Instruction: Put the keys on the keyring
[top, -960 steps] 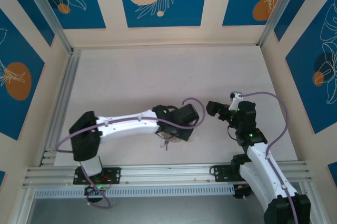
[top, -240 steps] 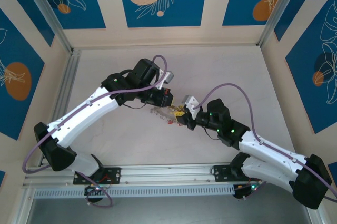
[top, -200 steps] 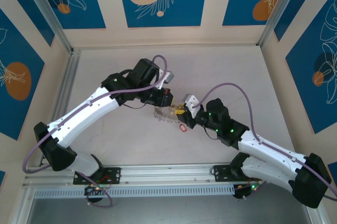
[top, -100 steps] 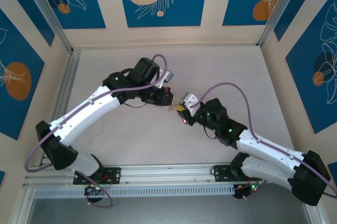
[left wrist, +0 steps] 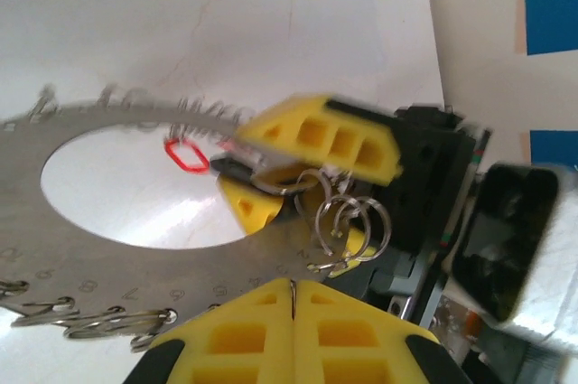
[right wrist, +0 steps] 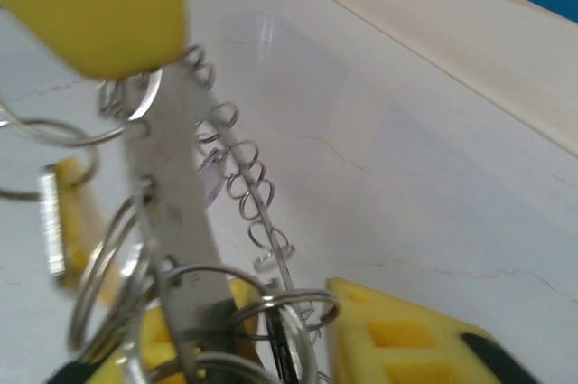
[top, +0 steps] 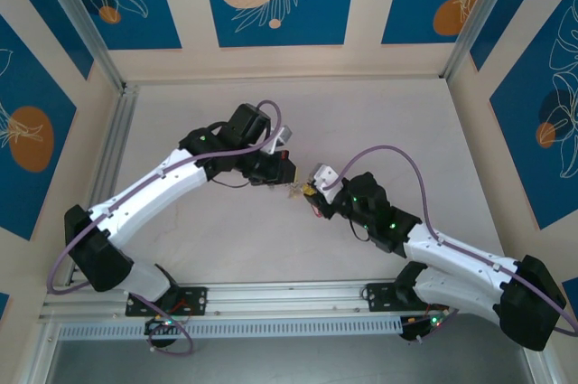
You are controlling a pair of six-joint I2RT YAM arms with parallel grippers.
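The left gripper [left wrist: 292, 292] is shut at the rim of the large flat silver-grey gear-edged metal keyring [left wrist: 108, 248]; the right gripper [left wrist: 246, 172] straddles that rim, fingers narrowly apart, grip unclear; a tiny red-headed key [left wrist: 185, 154] sits at the keyring's inner edge.

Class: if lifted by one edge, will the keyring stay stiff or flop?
Probably stiff: the keyring lies flat behind the left fingertips, its rim between the right gripper's fingers, without sagging. Its small loose rings would likely swing. The shiny metal may be slippery.
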